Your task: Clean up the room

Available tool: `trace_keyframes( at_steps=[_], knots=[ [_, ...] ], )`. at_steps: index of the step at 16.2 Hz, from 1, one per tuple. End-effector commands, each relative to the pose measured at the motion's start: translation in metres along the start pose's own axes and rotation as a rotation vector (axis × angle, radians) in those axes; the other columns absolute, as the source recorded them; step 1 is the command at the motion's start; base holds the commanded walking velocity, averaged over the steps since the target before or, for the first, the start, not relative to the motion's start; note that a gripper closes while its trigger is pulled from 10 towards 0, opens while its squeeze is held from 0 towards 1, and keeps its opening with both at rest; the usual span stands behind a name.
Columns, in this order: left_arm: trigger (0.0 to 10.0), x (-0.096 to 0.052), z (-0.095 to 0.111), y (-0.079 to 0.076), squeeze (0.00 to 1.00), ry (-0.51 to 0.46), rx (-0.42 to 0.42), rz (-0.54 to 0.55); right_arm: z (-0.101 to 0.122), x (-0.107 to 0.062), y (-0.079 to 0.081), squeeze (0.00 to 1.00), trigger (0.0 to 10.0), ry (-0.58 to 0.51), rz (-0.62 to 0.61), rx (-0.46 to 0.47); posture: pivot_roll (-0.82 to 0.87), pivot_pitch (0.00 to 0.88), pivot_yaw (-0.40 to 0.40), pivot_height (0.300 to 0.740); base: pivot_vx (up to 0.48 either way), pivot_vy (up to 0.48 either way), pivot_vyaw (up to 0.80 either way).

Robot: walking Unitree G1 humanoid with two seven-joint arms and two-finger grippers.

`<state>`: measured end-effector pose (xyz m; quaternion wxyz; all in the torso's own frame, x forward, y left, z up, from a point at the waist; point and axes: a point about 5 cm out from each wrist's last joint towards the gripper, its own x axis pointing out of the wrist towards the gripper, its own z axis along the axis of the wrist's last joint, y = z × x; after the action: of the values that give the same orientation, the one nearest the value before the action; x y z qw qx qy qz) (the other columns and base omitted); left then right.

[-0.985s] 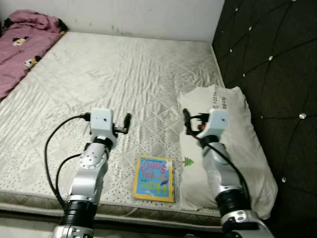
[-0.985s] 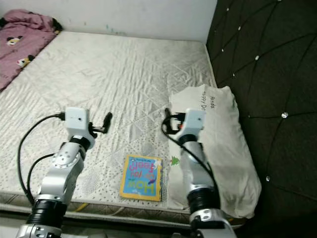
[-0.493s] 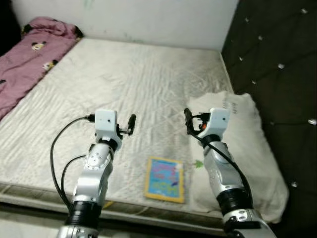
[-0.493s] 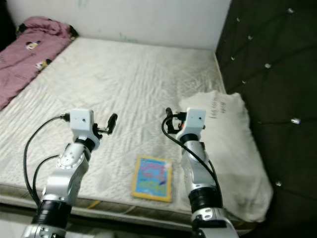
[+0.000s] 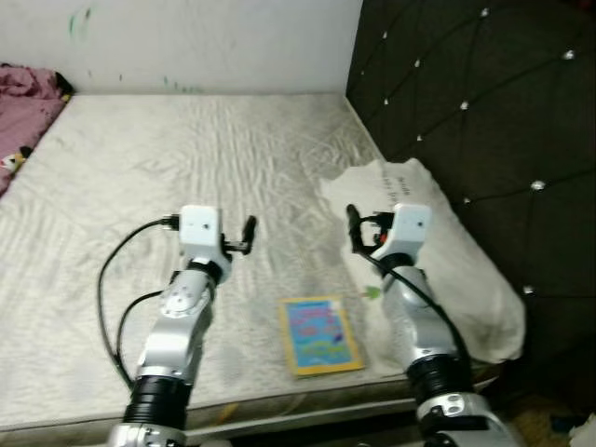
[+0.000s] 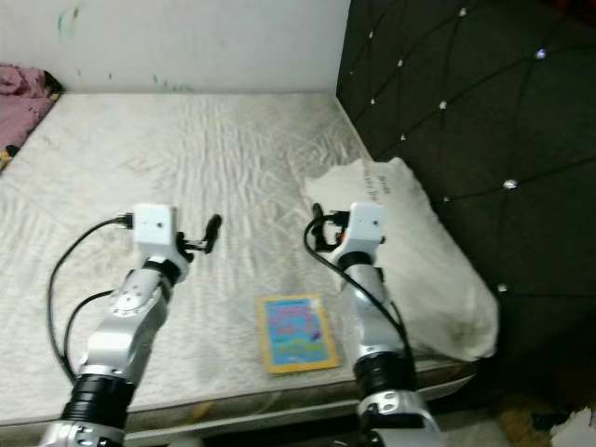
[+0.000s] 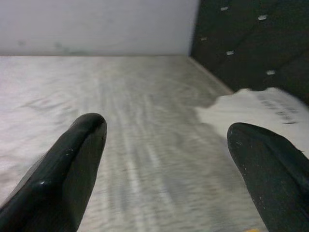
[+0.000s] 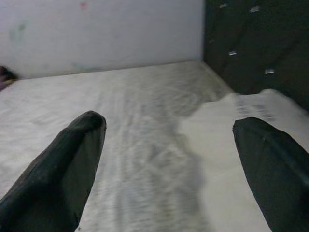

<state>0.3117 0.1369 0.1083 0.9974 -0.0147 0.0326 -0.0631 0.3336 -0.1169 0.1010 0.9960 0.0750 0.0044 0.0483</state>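
A colourful children's book [image 5: 319, 335] with a yellow border lies flat on the quilted mattress [image 5: 168, 168], near its front edge, between my two arms. A white pillow [image 5: 438, 251] with dark lettering rests against the headboard at the right. My left gripper [image 5: 248, 233] is held up over the mattress, left of the book and above it, open and empty. My right gripper [image 5: 352, 228] is raised at the pillow's near edge, right of the book, open and empty. Both wrist views look along the spread fingers [image 7: 72, 159] [image 8: 67, 154] across the mattress toward the pillow [image 7: 260, 108].
A dark tufted headboard [image 5: 466, 93] with shiny studs runs along the right side. A pink blanket [image 5: 23, 98] lies at the far left corner. A white wall [image 5: 186, 42] closes the far side. The mattress front edge [image 5: 279, 419] is just below my arms.
The whole picture has swung: the camera turned right, so the headboard takes up more of the view and the pink blanket slid to the left edge. Both grippers stay open and raised.
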Motion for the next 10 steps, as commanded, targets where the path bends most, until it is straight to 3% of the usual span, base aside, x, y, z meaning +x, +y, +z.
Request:
trace_keyframes(
  at_steps=[1,6,10],
  knots=[
    [10.0,0.0016,0.0019,0.0007,0.00,0.002,-0.009,0.013,0.0056,0.0027,0.0010,0.00,10.0,-0.013,0.011,-0.017,0.04,0.000,-0.012,0.740,0.000,0.480,0.00],
    [10.0,0.0014,0.0035,-0.0001,0.00,-0.015,-0.010,0.010,0.0056,0.0025,0.0011,0.00,10.0,-0.014,0.014,-0.021,0.04,0.000,-0.010,0.740,0.000,0.461,0.00],
    [10.0,0.0015,0.0054,-0.0016,0.00,-0.027,-0.013,0.009,0.0070,0.0024,0.0046,0.00,10.0,-0.025,0.042,-0.041,0.04,0.000,-0.014,0.740,0.000,0.000,0.00]
  ],
)
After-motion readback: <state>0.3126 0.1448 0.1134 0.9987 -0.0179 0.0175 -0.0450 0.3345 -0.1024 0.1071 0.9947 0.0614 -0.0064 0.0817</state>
